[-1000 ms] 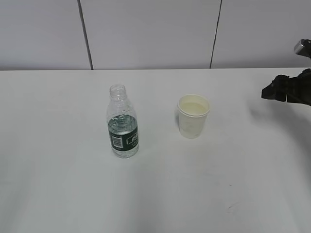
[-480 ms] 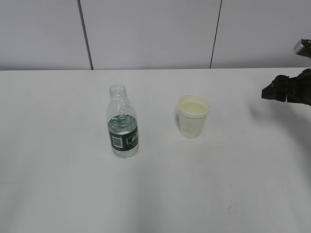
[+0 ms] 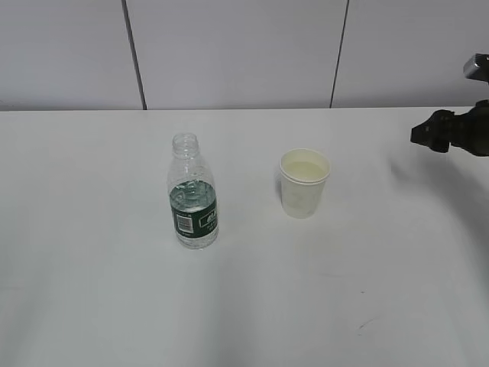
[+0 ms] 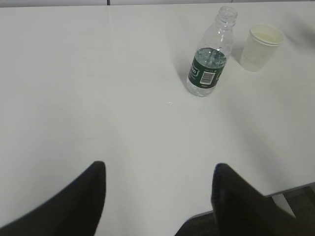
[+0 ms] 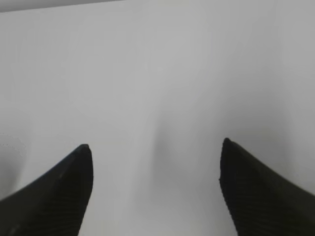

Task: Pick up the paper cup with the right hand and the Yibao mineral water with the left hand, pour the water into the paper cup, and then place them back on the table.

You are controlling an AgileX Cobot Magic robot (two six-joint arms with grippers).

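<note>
The right hand's black gripper point(image 5: 155, 191) has its two ribbed fingers point(image 5: 59, 191) spread wide with nothing between them, only bare white surface below. In the exterior view this black arm tip point(image 3: 451, 131) hangs above the far right edge of the table, well apart from the cup. The left hand's black gripper point(image 4: 160, 196) is only partly open and empty, its fingers point(image 4: 74, 201) low in the wrist view near the table's front edge, well apart from the bottle; it does not appear in the exterior view.

The large plain white tabletop point(image 3: 99, 306) is flat and matte, with a few faint dark scuffs toward the front right. Behind it runs a pale grey wall point(image 3: 229, 53) divided by thin dark vertical seams.

The small clear plastic Yibao mineral water bottle with a dark green label band point(image 3: 192, 193) stands upright left of centre, its long axis vertical, its uncapped ribbed neck pointing up, the barcode facing the front. Clear water point(image 3: 191, 197) sits in its lower part, the surface about level with the top of the label. The small white tapered paper cup with a cream interior point(image 3: 304, 183) stands upright to the right of the bottle, near but not touching, open mouth up, with liquid visible inside.
</note>
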